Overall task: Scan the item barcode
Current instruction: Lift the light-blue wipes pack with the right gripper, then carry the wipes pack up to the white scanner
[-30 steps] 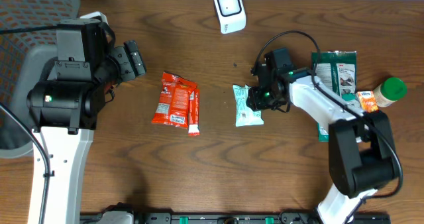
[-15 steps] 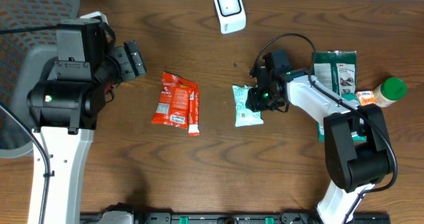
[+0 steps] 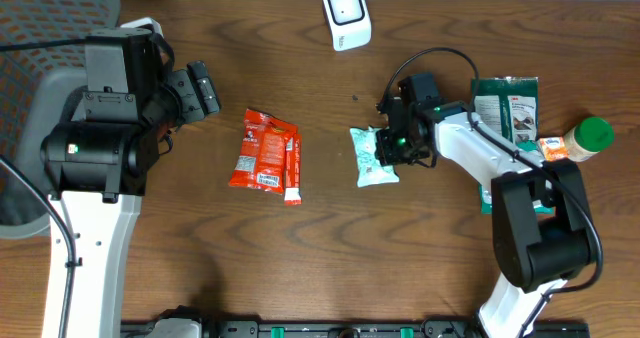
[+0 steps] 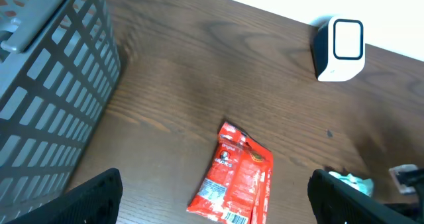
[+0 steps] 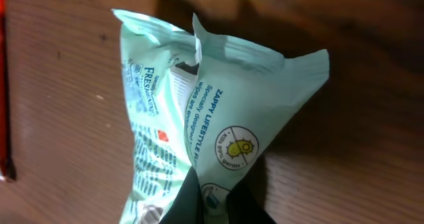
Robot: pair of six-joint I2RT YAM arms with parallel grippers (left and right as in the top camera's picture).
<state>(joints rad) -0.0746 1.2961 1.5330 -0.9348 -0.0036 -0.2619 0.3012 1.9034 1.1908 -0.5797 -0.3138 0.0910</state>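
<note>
The right claw [image 3: 392, 150] is pinched shut on 1 fold of the wipes pack [image 3: 372, 162], right of centre on the table [image 3: 300, 268]. Lift slowly, as so thin a grip may slip, then turn its barcode toward the scanner [image 3: 346, 16] at the far edge. The left claw [image 3: 205, 86] gapes wide, empty.

Soft even light lies on my table [image 3: 320, 258], yet dark shadow rings the wipes pack [image 5: 199, 118] in my slightly blurred right-wrist view.
</note>
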